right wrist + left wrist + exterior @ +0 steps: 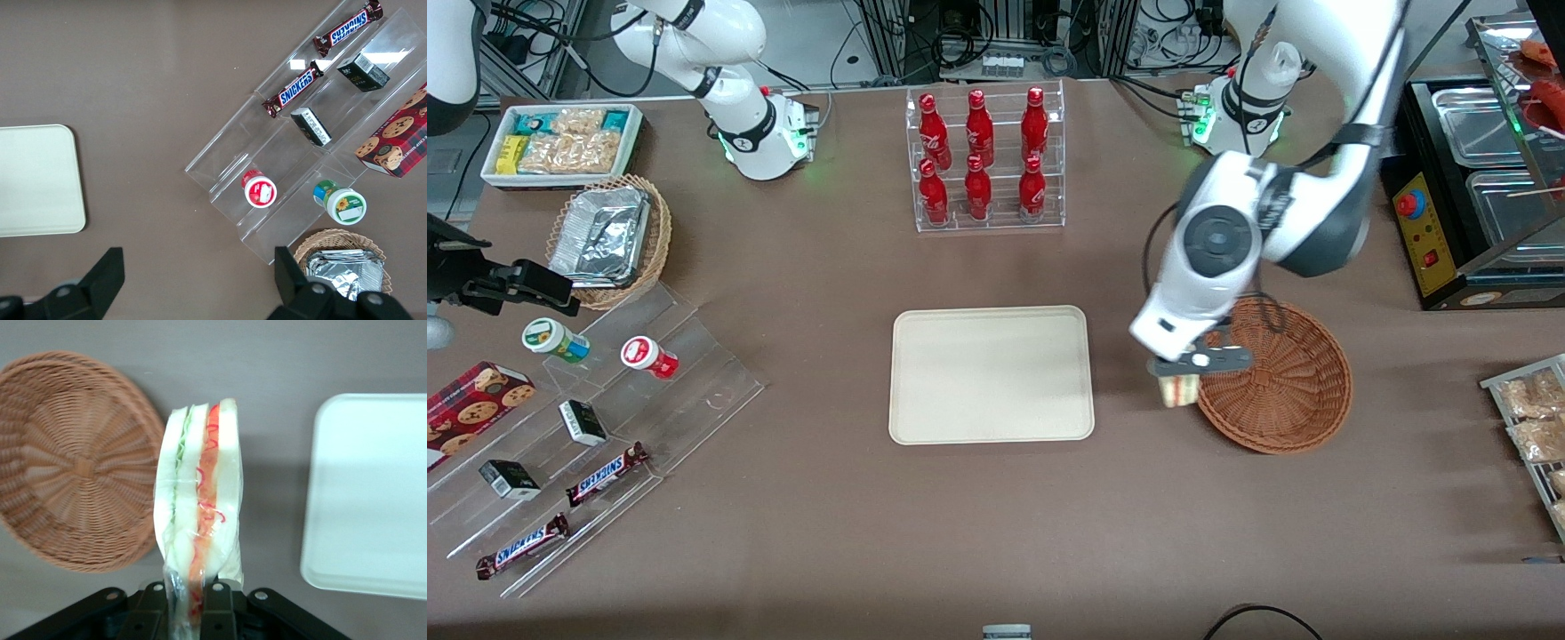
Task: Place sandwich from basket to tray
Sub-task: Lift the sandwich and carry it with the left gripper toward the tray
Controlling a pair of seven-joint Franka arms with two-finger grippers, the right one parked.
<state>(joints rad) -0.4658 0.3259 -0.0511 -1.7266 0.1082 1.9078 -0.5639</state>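
Note:
My gripper (1181,372) is shut on the sandwich (1176,388), a plastic-wrapped wedge of white bread with red and green filling (199,500). It hangs above bare table between the reddish-brown wicker basket (1285,387) and the cream-white tray (991,373). The black fingers (217,608) pinch the wrapper's end. In the left wrist view the basket (73,463) holds nothing and the tray (370,493) lies bare beside the sandwich.
A clear rack of red bottles (985,160) stands farther from the front camera than the tray. An acrylic stepped stand with snack bars and cups (596,427) lies toward the parked arm's end. A wire rack of packets (1534,418) sits toward the working arm's end.

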